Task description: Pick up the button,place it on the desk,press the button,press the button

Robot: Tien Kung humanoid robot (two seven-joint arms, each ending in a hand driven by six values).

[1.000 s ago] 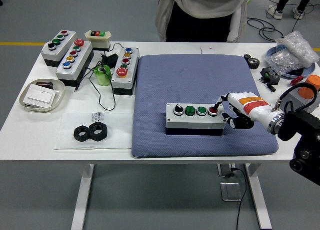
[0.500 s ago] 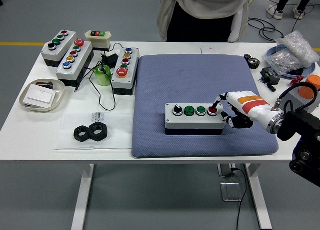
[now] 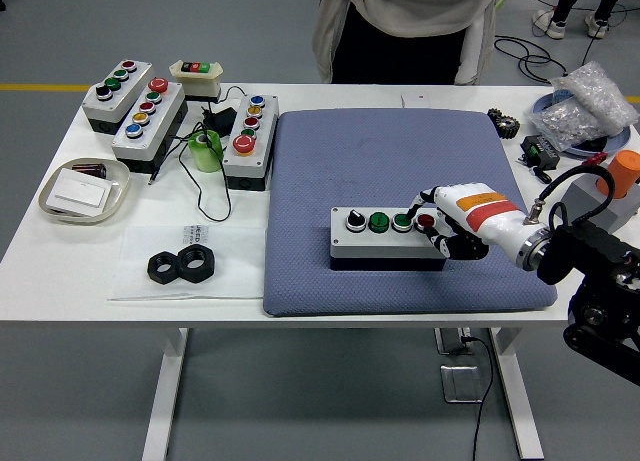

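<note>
- In front of me stands a white table (image 3: 330,306).
- A blue-grey mat (image 3: 400,171) covers its middle and right.
- Three grey button boxes (image 3: 148,121) sit at the far left, with a small cream switch box (image 3: 195,73) behind them.
- A green tape roll (image 3: 207,152) lies between the boxes.
- Near left: a shallow tray (image 3: 50,206) and two black nuts (image 3: 183,265) on a clear sheet.
- At the right edge, a plate (image 3: 545,108) bears a plastic bag.
</note>
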